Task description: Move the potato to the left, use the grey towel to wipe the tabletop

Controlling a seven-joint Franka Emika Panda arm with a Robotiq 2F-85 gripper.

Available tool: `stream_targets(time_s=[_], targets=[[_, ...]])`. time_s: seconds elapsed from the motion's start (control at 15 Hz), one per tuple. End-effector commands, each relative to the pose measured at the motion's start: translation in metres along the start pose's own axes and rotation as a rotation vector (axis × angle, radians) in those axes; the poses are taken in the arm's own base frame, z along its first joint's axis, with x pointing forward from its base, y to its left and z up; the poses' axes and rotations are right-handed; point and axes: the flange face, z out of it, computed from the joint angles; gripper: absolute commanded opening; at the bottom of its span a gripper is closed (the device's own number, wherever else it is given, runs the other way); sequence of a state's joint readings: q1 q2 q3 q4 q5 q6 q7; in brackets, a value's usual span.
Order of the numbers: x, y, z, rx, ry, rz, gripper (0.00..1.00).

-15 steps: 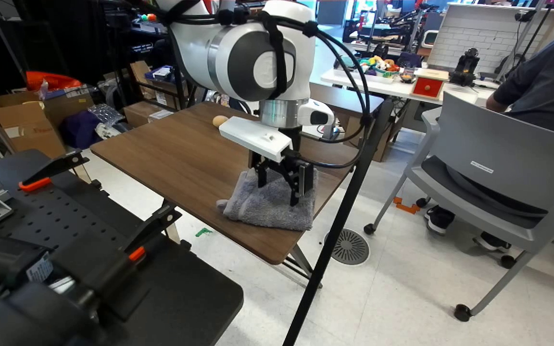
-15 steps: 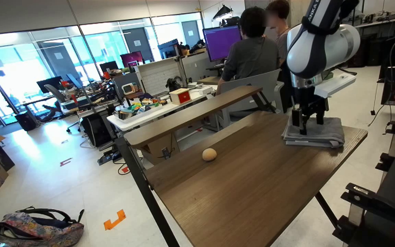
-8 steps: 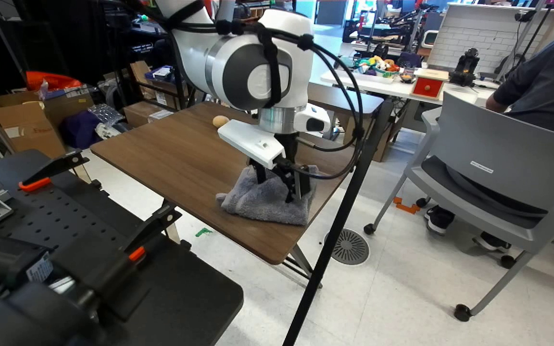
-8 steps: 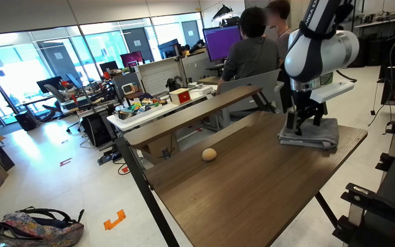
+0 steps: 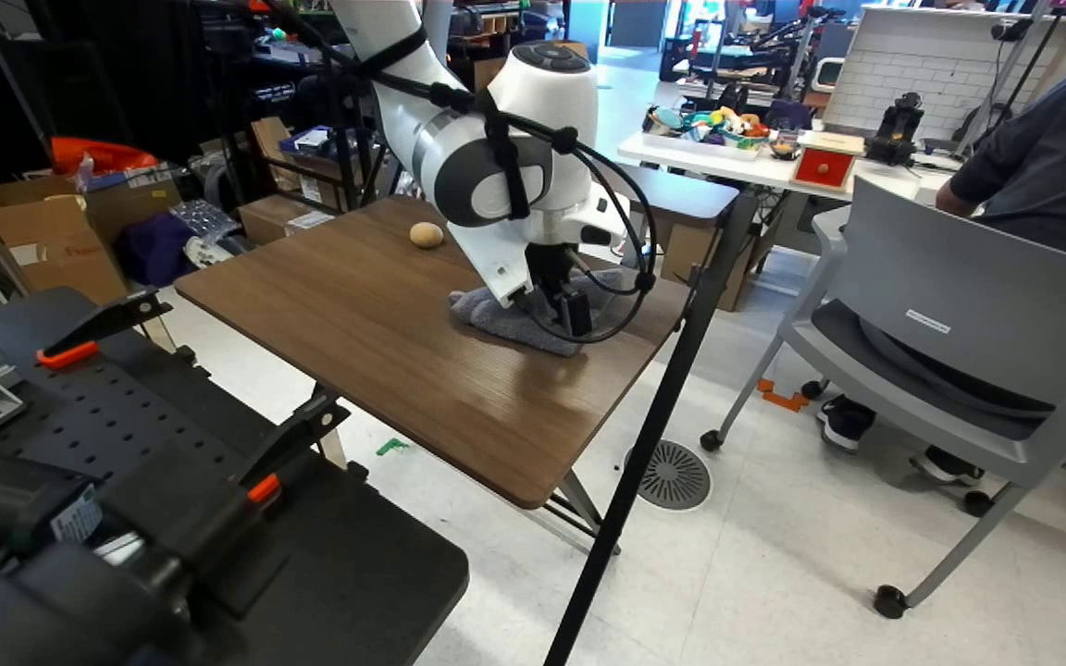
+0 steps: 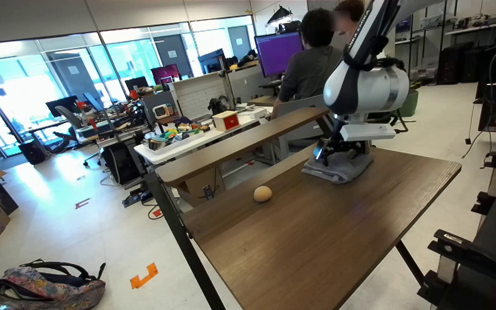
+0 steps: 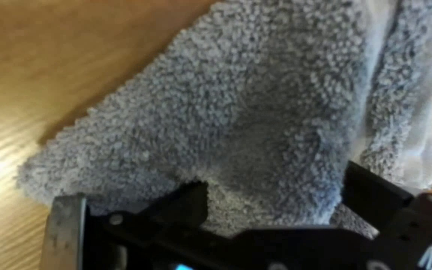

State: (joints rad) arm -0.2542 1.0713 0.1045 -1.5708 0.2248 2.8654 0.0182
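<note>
Grey towel (image 6: 336, 173) is found shifted toward 9 o'clock in an exterior view, compared with a second ago; bare tabletop (image 6: 403, 172), covered then, is now exposed at the towel's 3 o'clock side. Potato (image 6: 263, 194) is unmoved: seen resting on the tabletop in both exterior views, apart from the towel, between 8 and 9 o'clock from it there. Gripper (image 7: 274, 183) is spread wide and pressed down into the cloth; in the wrist view a hump of towel is bunched between the jaws, but no pinch is seen.

Inference: the towel is being pushed rather than grasped, and the wiping stroke is judged under way. Whether the potato's place satisfies "left" cannot be told. Since the cloth is driven by contact alone, slippage is to be watched. If the stroke is carried on toward 9 o'clock, the potato may be bumped; a turn toward 6 o'clock seems called for.
</note>
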Motion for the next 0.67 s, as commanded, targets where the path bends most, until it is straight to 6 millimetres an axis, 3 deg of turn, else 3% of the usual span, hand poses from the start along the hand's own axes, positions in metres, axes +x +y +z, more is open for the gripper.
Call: stream_targets(time_s=[0.0,0.2,0.6], targets=[[0.036,-0.008,0.024,0.057,0.129,0.136,1.00],[0.036,-0.008,0.021,-0.022,0.073,0.131,1.00],[0.008,-0.012,-0.020,-0.092,-0.083,-0.065,1.00]])
